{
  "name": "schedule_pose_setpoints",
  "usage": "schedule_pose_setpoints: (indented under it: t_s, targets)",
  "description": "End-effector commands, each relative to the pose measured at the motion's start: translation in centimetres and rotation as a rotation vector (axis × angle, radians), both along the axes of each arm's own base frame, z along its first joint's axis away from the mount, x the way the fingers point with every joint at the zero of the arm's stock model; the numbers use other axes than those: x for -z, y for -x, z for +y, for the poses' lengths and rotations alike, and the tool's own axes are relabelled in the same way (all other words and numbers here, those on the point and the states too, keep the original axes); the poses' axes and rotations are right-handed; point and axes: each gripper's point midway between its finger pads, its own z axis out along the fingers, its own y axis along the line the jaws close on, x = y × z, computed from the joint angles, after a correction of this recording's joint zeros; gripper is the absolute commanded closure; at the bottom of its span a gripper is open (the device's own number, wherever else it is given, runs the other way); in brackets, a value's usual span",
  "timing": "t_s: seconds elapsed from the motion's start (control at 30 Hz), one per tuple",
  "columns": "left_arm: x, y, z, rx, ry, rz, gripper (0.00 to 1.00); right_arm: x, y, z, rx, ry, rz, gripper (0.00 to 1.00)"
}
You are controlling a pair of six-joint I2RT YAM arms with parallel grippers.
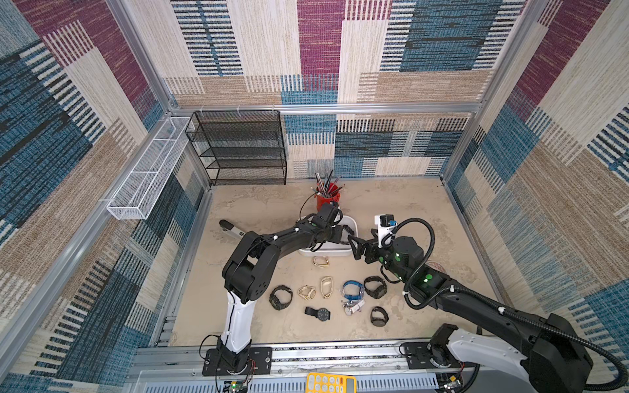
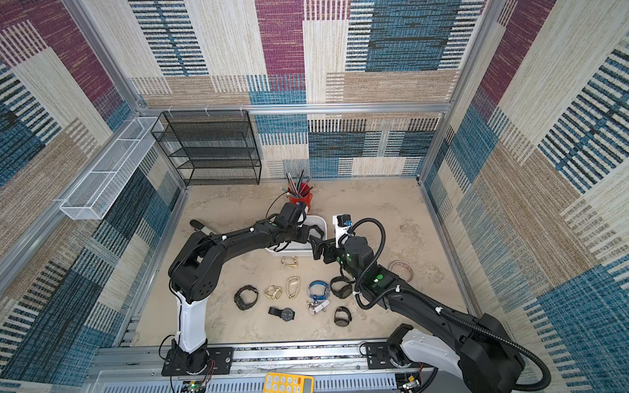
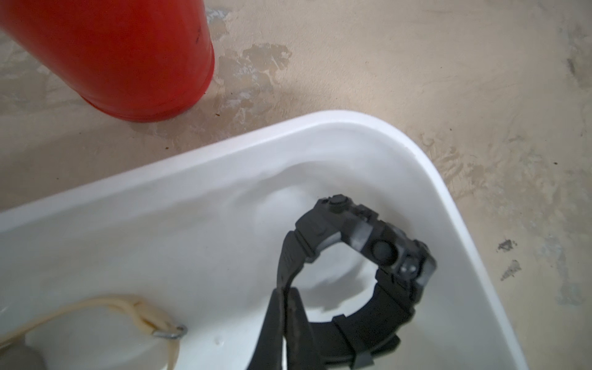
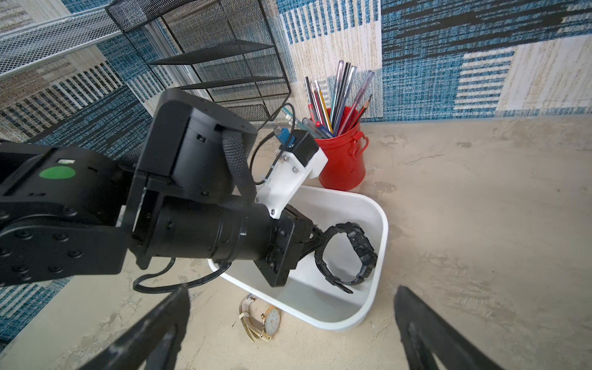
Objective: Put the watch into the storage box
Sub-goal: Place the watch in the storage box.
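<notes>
In both top views, storage box (image 1: 351,223) just beside red pen cup (image 1: 328,199); left wrist: left gripper (image 3: 286,290) pinching black watch (image 3: 381,253) by its strap inside the box; right wrist: right gripper (image 4: 291,288) spread wide, empty, near the box.

**Hidden, cropped and blurred**

In the left wrist view the left gripper (image 3: 283,290) shows only its fingertips (image 3: 296,307). The rest runs off the edge, as does the end of the black watch (image 3: 368,243) strap behind them. Beside the fingers, a beige strap (image 3: 128,307) in the storage box (image 3: 192,179) leaves the frame with its dial unseen, next to a grey blur (image 3: 19,355) that cannot be identified. Beyond the fingertips, the red cup (image 3: 112,57) is cropped above its base.

In both top views the left arm (image 1: 289,238) covers those fingers and much of the box. In the right wrist view the right gripper (image 4: 292,288) shows fingers (image 4: 423,326) that are dark and blurred, with their roots cut off. Well apart from all fingers, a yellow calculator (image 1: 332,382) is half cropped.
</notes>
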Motion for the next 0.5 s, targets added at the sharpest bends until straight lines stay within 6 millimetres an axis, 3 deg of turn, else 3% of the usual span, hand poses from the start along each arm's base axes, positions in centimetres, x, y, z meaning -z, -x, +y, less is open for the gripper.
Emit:
schedule_pose_setpoints:
  t_s: [0.0,0.13,0.27,0.33,0.47]
  targets:
    - [0.2,-0.6,0.4,-0.003,-0.047,-0.014,1.00,-0.4,-0.1,-0.1,0.013,-0.022,-0.007,0.00]
    - [0.7,-0.8,0.4,-0.004,-0.068,-0.006,1.00,-0.3,0.0,0.0,0.008,-0.025,-0.006,0.00]
    - [-0.1,-0.6,0.5,-0.009,-0.056,0.000,1.00,-0.4,-0.1,0.1,0.000,-0.019,0.000,0.00]
    - [-0.8,-0.5,0.6,-0.012,-0.039,-0.015,0.90,-0.5,-0.1,0.1,0.001,-0.020,-0.005,0.00]
    - [-2.4,0.2,0.9,-0.011,-0.010,-0.031,0.54,-2.0,0.0,0.6,-0.024,-0.041,-0.019,0.00]
